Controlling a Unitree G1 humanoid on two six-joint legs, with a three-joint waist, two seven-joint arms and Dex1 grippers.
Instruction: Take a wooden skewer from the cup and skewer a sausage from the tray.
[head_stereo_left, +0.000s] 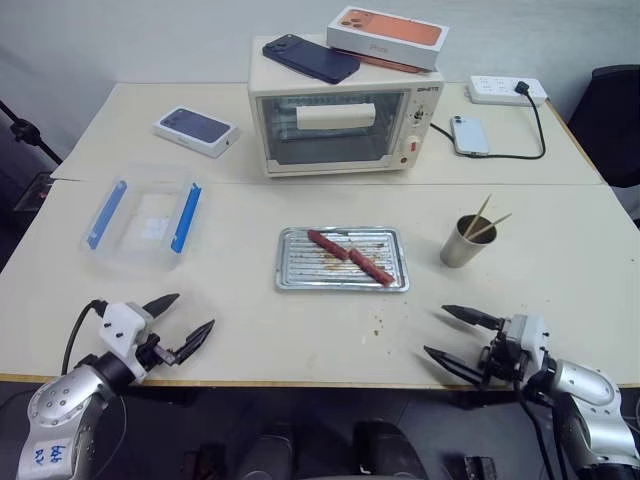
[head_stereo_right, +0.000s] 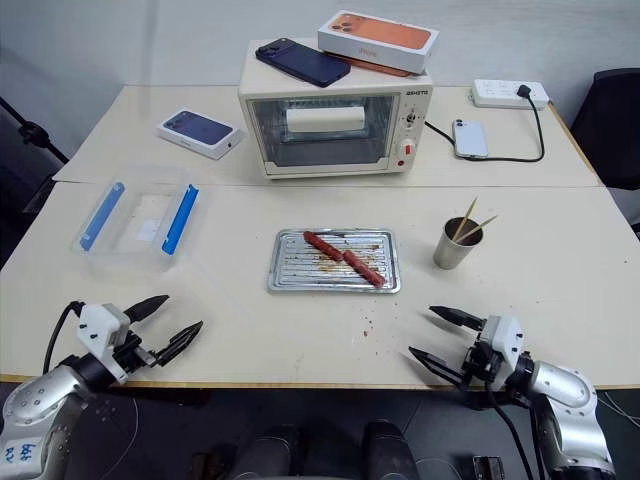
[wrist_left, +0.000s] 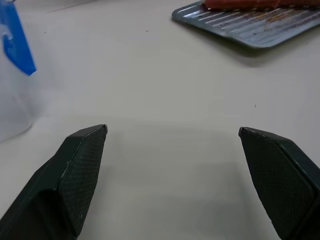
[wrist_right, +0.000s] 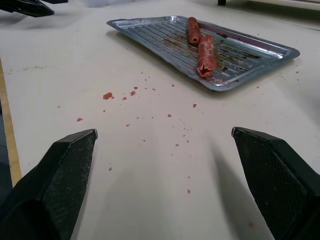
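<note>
You have bare table (head_stereo_left: 250, 330) between both grippers and the tray (head_stereo_left: 342, 280); the cup (head_stereo_left: 462, 243) stands unobstructed beside it.

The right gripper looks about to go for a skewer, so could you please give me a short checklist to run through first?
1. Right gripper open, holding nothing: ok.
2. Left gripper open, holding nothing: ok.
3. Wooden skewers stand in the cup, tips sticking out: ok.
4. Cup upright on the table, nothing between it and the right gripper: ok.
5. Two sausages lie in the tray: ok.
6. Which sausage is the longer: cannot tell.
</note>
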